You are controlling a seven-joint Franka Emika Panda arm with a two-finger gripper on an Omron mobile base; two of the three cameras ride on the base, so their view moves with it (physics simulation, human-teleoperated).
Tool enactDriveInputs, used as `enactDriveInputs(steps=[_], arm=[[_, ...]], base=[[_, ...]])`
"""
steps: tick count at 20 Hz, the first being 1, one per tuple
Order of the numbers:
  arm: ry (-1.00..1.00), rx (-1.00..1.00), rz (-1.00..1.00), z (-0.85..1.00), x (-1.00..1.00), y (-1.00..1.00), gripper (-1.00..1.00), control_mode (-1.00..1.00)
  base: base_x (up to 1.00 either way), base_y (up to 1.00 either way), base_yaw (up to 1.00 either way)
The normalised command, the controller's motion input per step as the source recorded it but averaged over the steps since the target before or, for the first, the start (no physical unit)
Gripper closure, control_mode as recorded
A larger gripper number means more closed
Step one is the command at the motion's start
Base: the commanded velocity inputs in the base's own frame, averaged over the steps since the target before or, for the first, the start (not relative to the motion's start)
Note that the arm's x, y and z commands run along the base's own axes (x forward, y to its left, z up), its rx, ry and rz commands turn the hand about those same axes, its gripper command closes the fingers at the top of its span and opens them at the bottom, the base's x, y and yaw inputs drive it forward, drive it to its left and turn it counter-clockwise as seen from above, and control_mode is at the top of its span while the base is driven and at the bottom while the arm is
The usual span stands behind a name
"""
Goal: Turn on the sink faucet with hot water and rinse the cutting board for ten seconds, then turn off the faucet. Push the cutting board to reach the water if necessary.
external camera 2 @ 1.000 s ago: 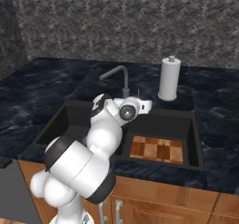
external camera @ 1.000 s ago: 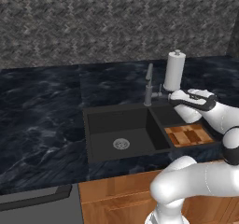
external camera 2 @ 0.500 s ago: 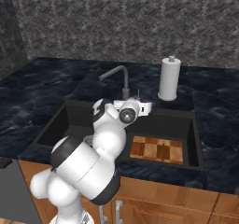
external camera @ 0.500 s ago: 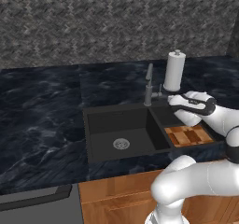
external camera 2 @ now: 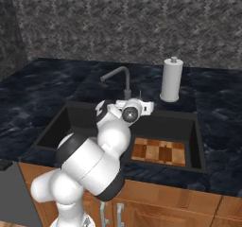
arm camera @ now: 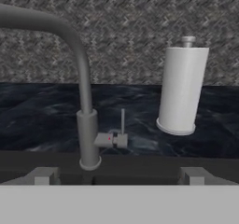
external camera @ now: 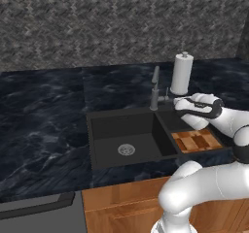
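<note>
— Although two basins made up the sink (external camera: 127, 130), how many boards lay there?
— One cutting board (external camera 2: 159, 151), orange-brown with block stripes, flat in the right basin. Beyond it the gripper (arm camera: 118, 175) stood spread, holding nothing. Farther back rose one grey faucet (arm camera: 87, 125) and one white cylinder (arm camera: 181, 90).

text: none legible | labels: none | brands: none | numbers: none | signs: none

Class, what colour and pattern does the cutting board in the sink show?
Orange-brown checkered wooden blocks; the cutting board shows best in the right base view.
</note>
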Motion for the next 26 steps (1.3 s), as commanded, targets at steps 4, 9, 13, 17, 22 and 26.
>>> enactDriveInputs(steps=[4, 9, 13, 17, 22, 26], arm=[[0.0, 0.0, 0.0, 0.0, 0.15, 0.0, -1.0, -1.0], [0.0, 0.01, 0.0, -0.01, 0.07, 0.0, -1.0, -1.0], [0.0, 0.0, 0.0, -0.04, 0.01, -0.02, -1.0, -1.0], [0.0, 0.0, 0.0, -0.04, 0.04, 0.0, -1.0, -1.0], [0.0, 0.0, 0.0, -0.03, 0.12, 0.0, -1.0, -1.0], [0.0, 0.0, 0.0, -0.03, 0.11, 0.0, -1.0, -1.0]], base=[[0.0, 0.0, 0.0], [0.0, 0.0, 0.0], [0.0, 0.0, 0.0], [0.0, 0.0, 0.0], [0.0, 0.0, 0.0], [0.0, 0.0, 0.0]])
